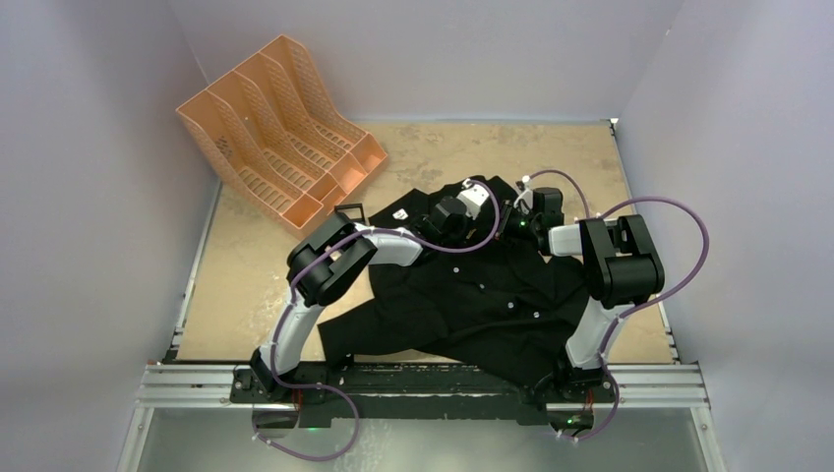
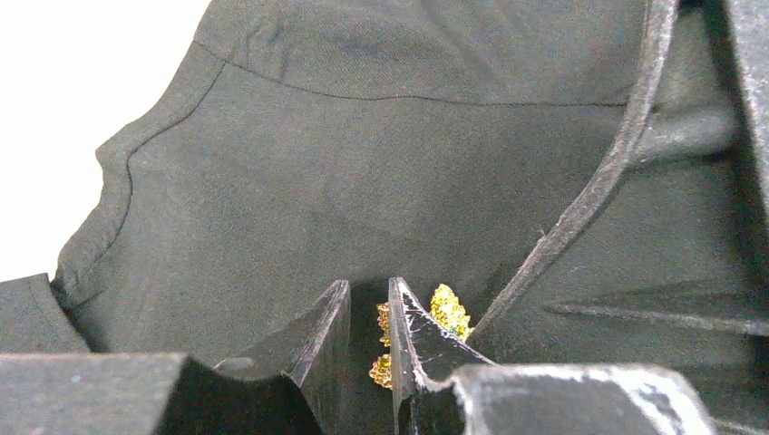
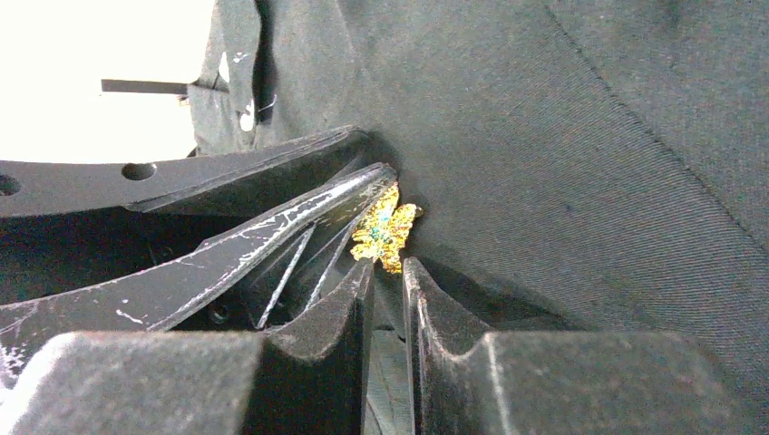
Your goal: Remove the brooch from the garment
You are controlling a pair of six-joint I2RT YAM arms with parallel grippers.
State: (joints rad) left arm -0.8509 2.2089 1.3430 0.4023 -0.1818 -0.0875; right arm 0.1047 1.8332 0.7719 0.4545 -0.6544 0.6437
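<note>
Tan table [image 1: 443, 157]; left end effector [image 2: 369, 286] beside glittery gold brooch [image 2: 449, 311]; right end effector [image 3: 388, 265] unclear.

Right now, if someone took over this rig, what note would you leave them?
Left gripper: fingers slightly apart beside the brooch, with gold showing between them.
Right gripper: fingers almost together just below the brooch; I cannot tell whether they pinch cloth.
Shirt: lies spread out, and both grippers meet at its far end.
Done: the grippers are at the brooch.
Left: it sits against the cloth and is not yet free. Pull it off, ideally with the cloth held down.
</note>
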